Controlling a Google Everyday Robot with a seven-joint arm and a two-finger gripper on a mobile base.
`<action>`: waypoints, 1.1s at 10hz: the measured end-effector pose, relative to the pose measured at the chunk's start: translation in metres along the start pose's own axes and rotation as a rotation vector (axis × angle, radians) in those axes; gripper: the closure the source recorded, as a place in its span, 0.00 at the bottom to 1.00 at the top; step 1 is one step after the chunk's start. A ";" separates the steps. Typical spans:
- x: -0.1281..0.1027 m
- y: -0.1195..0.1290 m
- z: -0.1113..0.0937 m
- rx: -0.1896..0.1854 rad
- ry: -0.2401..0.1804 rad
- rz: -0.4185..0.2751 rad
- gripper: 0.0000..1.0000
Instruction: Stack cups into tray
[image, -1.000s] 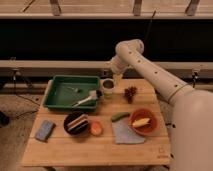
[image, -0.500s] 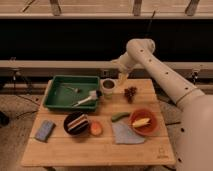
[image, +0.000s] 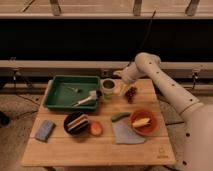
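A cup sits beside tray (image: 64, 98) (gripper (image: 119, 76), jaws apart, close by).

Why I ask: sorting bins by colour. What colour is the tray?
The tray is green, camera view; the gripper hangs beside it, near a cup.

A wooden table (image: 100, 150) carried the clutter. A blue sponge (image: 45, 130) lay near its front left corner. Right of it stood a black bowl (image: 66, 123) with striped contents, and a small orange fruit (image: 95, 129) sat just beside that bowl. A green vegetable (image: 120, 116) lay between the fruit and an orange bowl (image: 152, 128) that held yellow pieces (image: 141, 122). A grey-blue cloth (image: 125, 134) lay in front, touching the orange bowl. Dark grapes (image: 131, 93) sat further back
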 end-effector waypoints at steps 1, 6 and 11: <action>0.002 0.003 0.005 -0.001 -0.026 0.024 0.20; 0.020 0.017 0.039 -0.035 -0.128 0.131 0.20; 0.016 0.006 0.070 -0.083 -0.193 0.183 0.20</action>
